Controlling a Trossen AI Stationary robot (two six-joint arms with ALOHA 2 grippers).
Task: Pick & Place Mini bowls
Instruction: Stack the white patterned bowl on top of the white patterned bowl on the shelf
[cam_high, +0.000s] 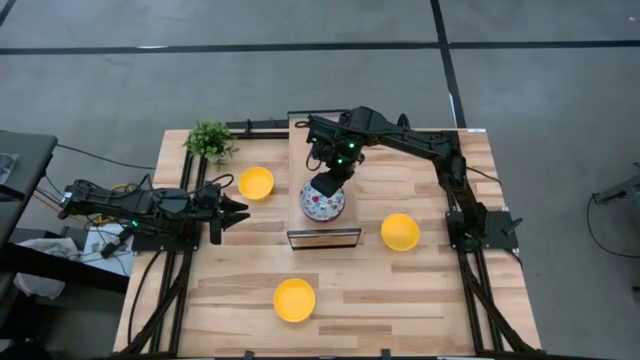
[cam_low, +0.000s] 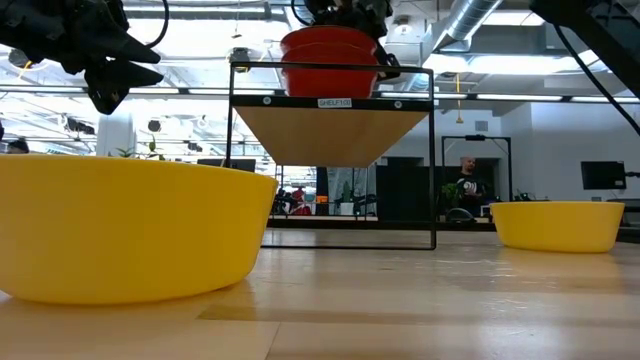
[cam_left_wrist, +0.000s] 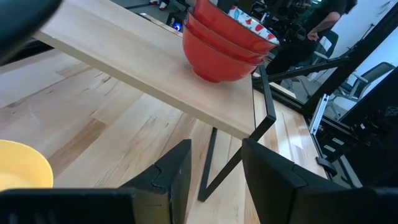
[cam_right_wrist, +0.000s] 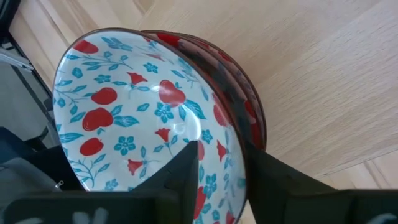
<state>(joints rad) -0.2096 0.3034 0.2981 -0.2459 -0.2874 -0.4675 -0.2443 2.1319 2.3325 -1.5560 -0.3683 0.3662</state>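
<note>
High view showed the wooden table (cam_high: 430, 290) with a small raised shelf (cam_high: 322, 237) standing near its middle, a light board on a thin black frame. On that shelf sat a stack of floral bowls (cam_high: 322, 202), white with red and blue flowers inside and red outside; the left wrist view showed three of them nested (cam_left_wrist: 222, 43). The right arm reached in from the right side of the table, and the right gripper (cam_high: 326, 186) was down at the stack. In the right wrist view its two fingers were open around the rim of the top floral bowl (cam_right_wrist: 134, 112), one finger inside the bowl and one outside.

The left gripper (cam_high: 238, 210) hung over the left side of the table, pointing toward the shelf, its fingers (cam_left_wrist: 177, 174) apart and holding nothing.

Three yellow bowls lay on the table well apart from one another: one (cam_high: 256, 183) at the far left, just beside the left gripper, one (cam_high: 400, 231) right of the shelf, and one (cam_high: 294, 299) near the front edge. A small green plant (cam_high: 210, 139) stood at the far left corner.
</note>
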